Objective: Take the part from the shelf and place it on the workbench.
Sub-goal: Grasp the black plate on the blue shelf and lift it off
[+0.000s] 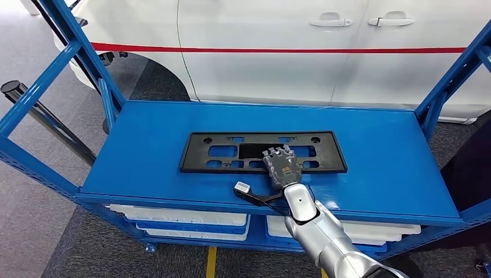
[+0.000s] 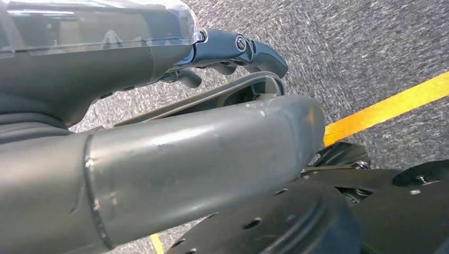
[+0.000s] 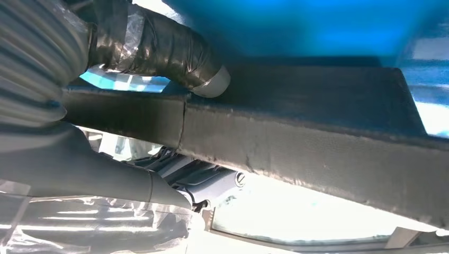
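Part [image 1: 263,152]: a flat black plastic frame with cut-out slots, lying flat on the blue shelf [image 1: 145,156]. Right robot hand [image 1: 282,167] rests over its near long edge, fingers on top; the right wrist view shows the thumb [image 3: 159,50] against the underside of that edge, so the hand appears to pinch the rim. Left robot hand [image 2: 233,47] hangs over the floor, fingers curled in, holding nothing. Judgement: the frame looks light, thin and fairly stiff, though long enough to flex or droop on either side of the hand. Smooth plastic may slip. The near-centre edge hold suits balance.
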